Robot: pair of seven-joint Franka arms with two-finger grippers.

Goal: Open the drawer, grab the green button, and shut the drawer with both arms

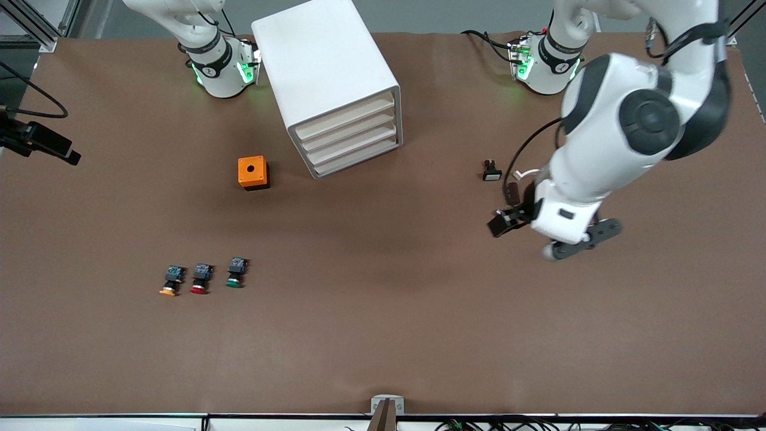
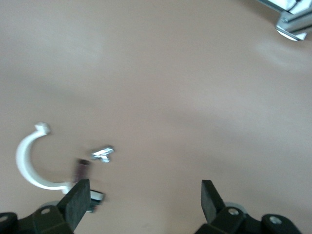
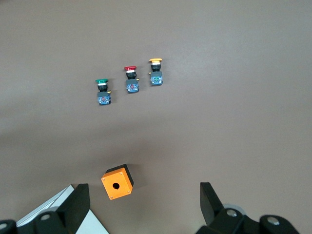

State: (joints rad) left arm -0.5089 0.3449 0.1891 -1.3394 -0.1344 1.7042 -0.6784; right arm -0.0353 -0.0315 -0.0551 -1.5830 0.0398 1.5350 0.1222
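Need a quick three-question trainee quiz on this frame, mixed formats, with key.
1. True or false: all drawers of the white drawer unit are shut.
2. Which cap colour sits nearest the left arm's end of the table in the row of three buttons? A) yellow B) red C) green
3. Fill in: the orange box has a round ____ in its top face.

Key:
1. True; the drawer fronts sit flush.
2. C; the green button ends the row, beside the red button, then the yellow button.
3. hole. Both the left gripper and the right gripper are open and empty.
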